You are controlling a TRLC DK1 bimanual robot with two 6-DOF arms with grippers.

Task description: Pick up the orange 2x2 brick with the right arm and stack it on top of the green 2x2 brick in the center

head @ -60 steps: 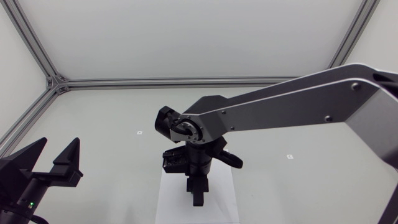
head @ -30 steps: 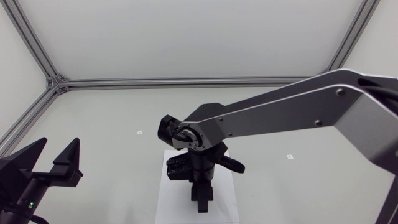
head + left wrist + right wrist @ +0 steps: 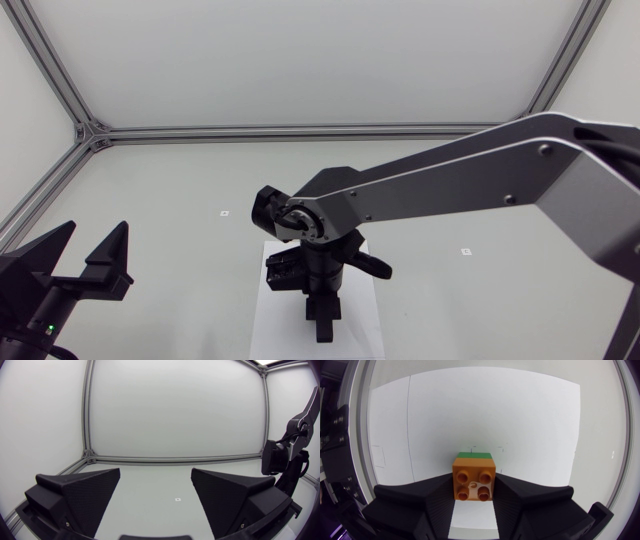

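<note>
Orange brick (image 3: 473,479) gripped by right tool (image 3: 473,492).

The orange studded brick (image 3: 473,479) is smooth, glossy plastic. The left gripper (image 3: 155,472) looks matt black and grainy, the silver-grey arm link (image 3: 450,180) satin metal.

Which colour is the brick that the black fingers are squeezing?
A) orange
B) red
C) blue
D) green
A: in the right wrist view the right gripper has its fingers against both sides of the orange brick. Only a strip of the green brick shows beyond it.
</note>
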